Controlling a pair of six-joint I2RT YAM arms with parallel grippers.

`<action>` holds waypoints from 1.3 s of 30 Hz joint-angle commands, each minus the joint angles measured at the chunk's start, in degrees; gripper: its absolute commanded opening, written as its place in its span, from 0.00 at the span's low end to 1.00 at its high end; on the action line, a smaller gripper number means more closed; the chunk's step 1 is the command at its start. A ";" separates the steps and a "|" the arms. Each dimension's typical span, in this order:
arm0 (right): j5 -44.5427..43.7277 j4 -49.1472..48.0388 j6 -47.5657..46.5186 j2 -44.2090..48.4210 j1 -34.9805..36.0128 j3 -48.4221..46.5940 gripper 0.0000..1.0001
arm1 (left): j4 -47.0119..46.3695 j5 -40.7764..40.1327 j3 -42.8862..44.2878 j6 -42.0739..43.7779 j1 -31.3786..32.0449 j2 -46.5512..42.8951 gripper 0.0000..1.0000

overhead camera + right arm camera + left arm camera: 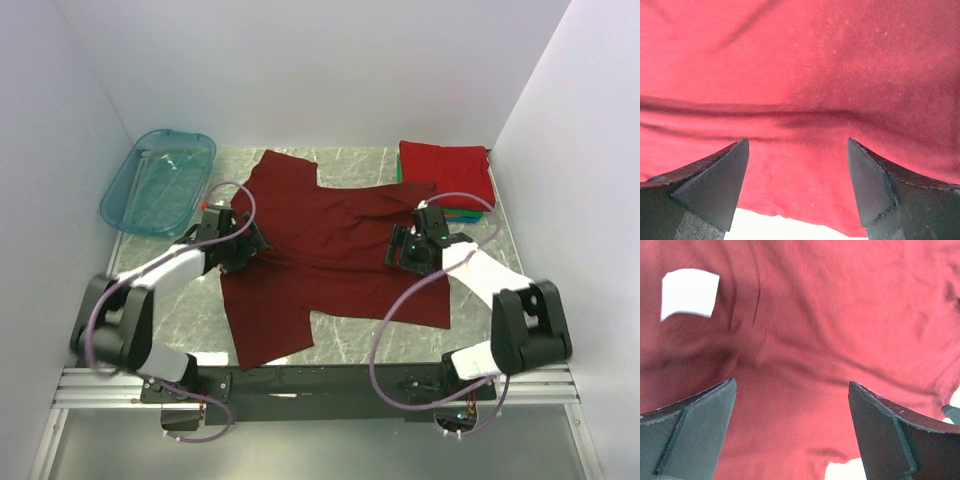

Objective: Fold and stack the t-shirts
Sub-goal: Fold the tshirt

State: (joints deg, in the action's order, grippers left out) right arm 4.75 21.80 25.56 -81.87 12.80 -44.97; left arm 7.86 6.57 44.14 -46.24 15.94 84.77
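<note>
A dark maroon t-shirt lies spread flat on the marble table, sleeves out to the back left and front left. My left gripper stands open over its left edge. In the left wrist view the fingers are wide apart above the cloth, with the white neck label ahead. My right gripper is open over the shirt's right side; its fingers straddle creased cloth close to a hem. Neither gripper holds anything. Folded t-shirts are stacked at the back right, a bright red one on top.
A translucent teal tub sits at the back left corner. White walls close in the table on the left, back and right. Coloured edges of lower shirts show under the red one in the stack.
</note>
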 commanded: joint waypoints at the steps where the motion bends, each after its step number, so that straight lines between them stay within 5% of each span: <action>1: -0.97 2.10 -1.39 7.50 -0.40 -0.65 0.86 | 8.11 -1.64 -1.42 -0.34 0.93 -9.43 0.99; 7: -2.03 4.04 -0.16 17.61 -0.49 2.95 0.87 | 27.27 -6.39 -7.30 -7.80 11.81 -24.81 0.99; 16: -2.56 4.92 0.19 23.59 -0.41 7.09 0.87 | 48.11 -7.10 -17.77 -31.36 26.59 -46.97 0.93; 21: -2.47 4.56 0.45 24.30 -0.67 8.50 0.88 | 45.32 -1.21 -21.02 -33.39 30.55 -46.11 0.87; 25: -3.43 4.65 0.28 23.77 -0.67 8.41 0.88 | 46.81 -2.61 -21.11 -33.48 31.87 -42.33 0.70; 29: -2.74 4.57 0.45 22.54 -0.93 8.14 0.88 | 41.91 -1.21 -22.60 -32.51 31.96 -40.39 0.67; 39: -4.14 5.18 2.74 26.13 -1.81 9.90 0.88 | 33.99 -2.87 -24.89 -33.04 31.96 -37.93 0.43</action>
State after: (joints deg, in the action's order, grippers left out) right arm 2.33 26.76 26.70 -58.81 11.90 -35.90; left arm 50.33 6.13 20.86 -77.89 47.72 46.06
